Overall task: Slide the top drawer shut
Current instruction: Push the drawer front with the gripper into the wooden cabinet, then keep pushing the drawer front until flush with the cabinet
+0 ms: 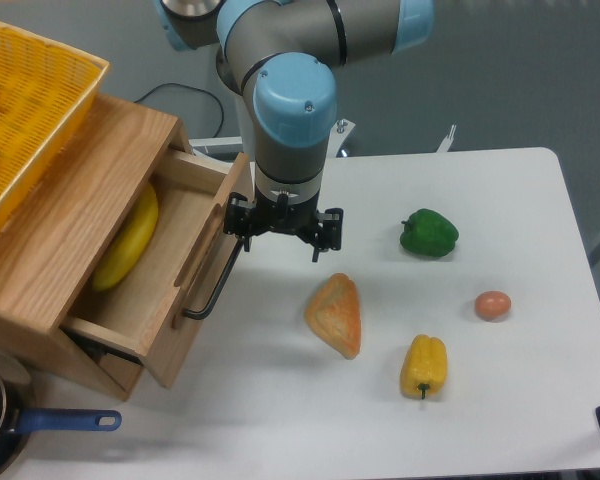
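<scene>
The top drawer [194, 283] is light oak and stands partly pulled out of the wooden cabinet [75, 215] at the left. A long black bar handle [214, 284] runs along its front. A yellow banana [126, 240] lies inside it. My gripper [280, 238] points down at the far end of the drawer front. It is open, with nothing between its fingers. Its left finger [242, 232] sits against the upper end of the handle and front panel. The other finger hangs over the white table.
On the table to my right lie a bread roll [335, 314], a green pepper [429, 232], a yellow pepper [424, 366] and an egg [492, 305]. A yellow basket [35, 110] rests on the cabinet. A pot with a blue handle [60, 421] stands at the bottom left.
</scene>
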